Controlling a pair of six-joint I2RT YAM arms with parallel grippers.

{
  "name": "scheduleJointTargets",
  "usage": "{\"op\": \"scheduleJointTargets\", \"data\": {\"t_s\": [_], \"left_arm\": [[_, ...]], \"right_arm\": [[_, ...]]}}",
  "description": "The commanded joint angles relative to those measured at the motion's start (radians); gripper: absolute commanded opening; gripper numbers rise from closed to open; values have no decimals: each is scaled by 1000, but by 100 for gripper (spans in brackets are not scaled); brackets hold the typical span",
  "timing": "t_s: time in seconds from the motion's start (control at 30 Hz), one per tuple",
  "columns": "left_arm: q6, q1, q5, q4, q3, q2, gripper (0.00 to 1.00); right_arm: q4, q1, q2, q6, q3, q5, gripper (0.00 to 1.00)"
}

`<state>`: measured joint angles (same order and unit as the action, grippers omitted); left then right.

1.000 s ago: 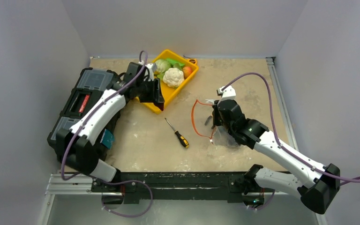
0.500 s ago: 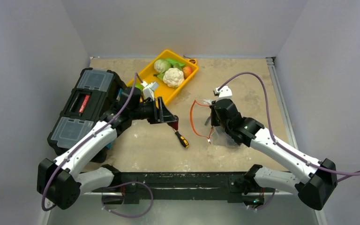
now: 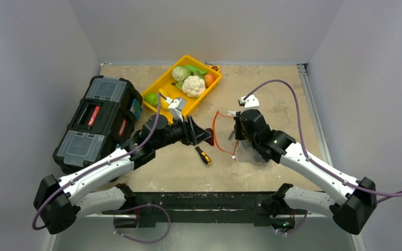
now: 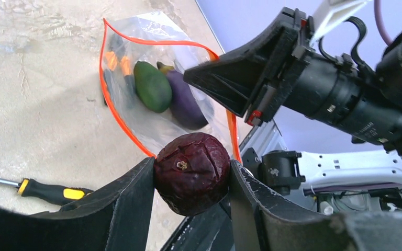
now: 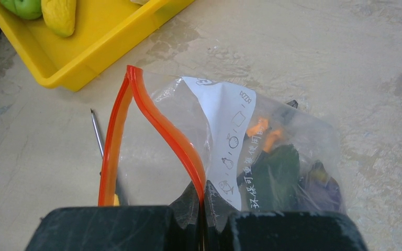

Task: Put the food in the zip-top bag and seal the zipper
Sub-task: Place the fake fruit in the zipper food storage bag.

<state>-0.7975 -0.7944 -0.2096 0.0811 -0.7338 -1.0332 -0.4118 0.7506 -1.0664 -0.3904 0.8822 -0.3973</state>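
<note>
**L gripper point(image 4: 191, 166) clamped on dark-red wrinkled fruit point(image 4: 192, 178), held at the gaping mouth of the zip-top bag point(image 4: 141, 44); R gripper point(image 5: 201, 222) pinched shut on the bag's mouth edge.**

Bag lies on table point(image 3: 272, 89) right of centre. Its red-orange zipper point(image 5: 162, 128) is unsealed, w/ one lip held up by the R fingers. Inside: green avocado point(image 4: 153, 86) & purple eggplant point(image 4: 186, 104), touching. Orange bits show thru the plastic, can't tell if in or under the bag. Screwdriver point(image 3: 200, 150) on table just beside bag mouth. Yellow tray point(image 3: 163, 83) at back holds cauliflower point(image 3: 193, 86), cabbage point(image 3: 181, 73), orange-red fruit point(image 3: 208, 79), lime point(image 3: 151, 98) & a smooth yellow fruit or vegetable. Black toolbox point(image 3: 97, 120) at far L.
</note>
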Motion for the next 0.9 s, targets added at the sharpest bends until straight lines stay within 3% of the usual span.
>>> {"op": "scheduleJointTargets", "data": {"t_s": [0.0,0.6,0.8,0.87], "left_arm": [[-8,-16,68,126,-14,-55,27],[-50,-30,-34,194,-223,-405,34],[-69,-30,-41,223,-255,-479,43],[-72,-30,-41,229,-259,-496,51]], "right_arm": [[10,0,17,-7,40,5,0],[22,0,35,-15,37,51,0],[19,0,41,-13,31,48,0],[21,0,42,-13,30,50,0]]}}
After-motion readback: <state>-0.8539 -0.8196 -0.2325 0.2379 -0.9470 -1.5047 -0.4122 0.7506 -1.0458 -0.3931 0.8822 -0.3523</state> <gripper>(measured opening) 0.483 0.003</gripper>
